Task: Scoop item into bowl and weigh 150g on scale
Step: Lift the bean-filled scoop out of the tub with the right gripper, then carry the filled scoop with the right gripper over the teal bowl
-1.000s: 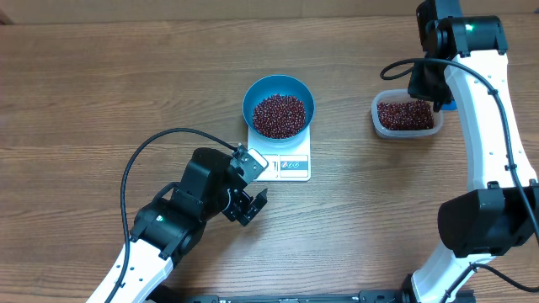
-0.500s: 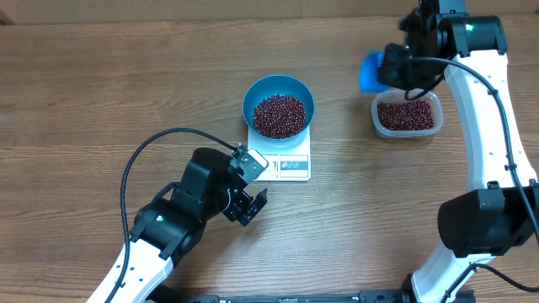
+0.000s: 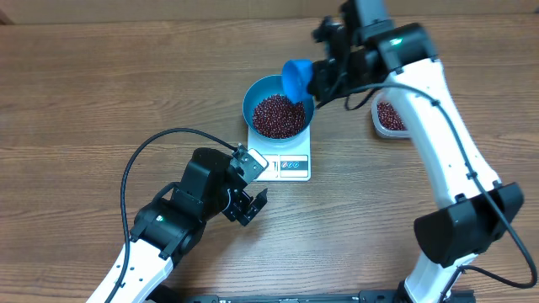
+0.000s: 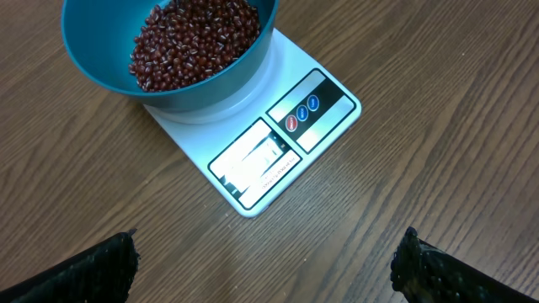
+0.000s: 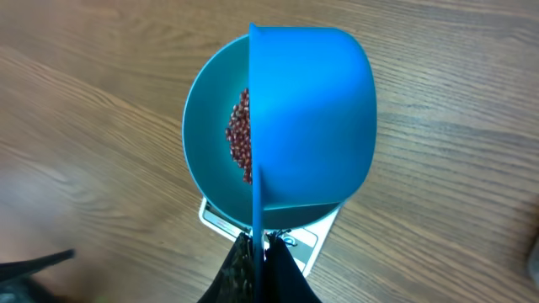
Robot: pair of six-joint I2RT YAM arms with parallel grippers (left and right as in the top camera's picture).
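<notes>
At the centre of the counter (image 3: 101,84), one bowl (image 3: 257,91) of beans (image 3: 278,115) sat on one scale (image 3: 290,166), its display unreadable, so the weight seemingly remained to be checked, while the right gripper (image 3: 324,74), grasping one scoop (image 3: 295,77), tipped it over the bowl's 2 o'clock rim, one tub (image 3: 376,116) lay at 3 o'clock, and the left gripper (image 3: 251,204) waited released at 7 o'clock.

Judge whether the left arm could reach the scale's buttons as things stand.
Probably yes. The left gripper hangs open just short of the scale, nothing lying between them; the bowl and the held scoop are beyond the buttons.
</notes>
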